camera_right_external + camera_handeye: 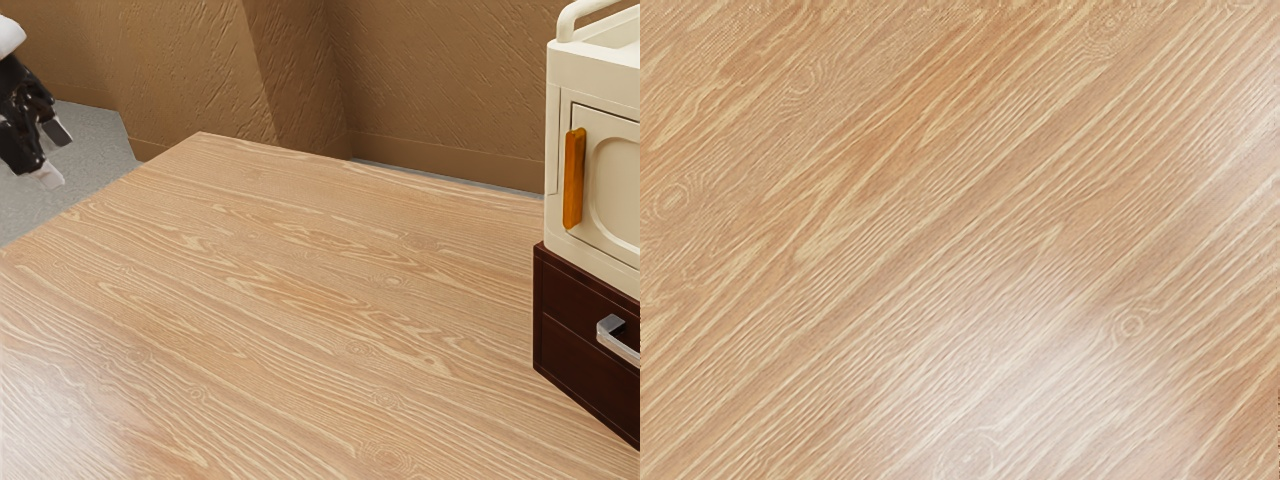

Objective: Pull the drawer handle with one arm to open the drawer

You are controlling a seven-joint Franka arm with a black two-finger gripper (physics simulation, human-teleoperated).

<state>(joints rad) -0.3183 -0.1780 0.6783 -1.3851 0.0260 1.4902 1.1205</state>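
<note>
One black two-finger pincer (54,155), yours: released, holding nothing. One dark-brown drawer (566,342), seemingly closed, its silver metal bar handle (611,326) well apart from your pincer, across the pale wood-grain bench (300,300). Opening progress: none; outstanding: approach, grasp, pull.
</note>
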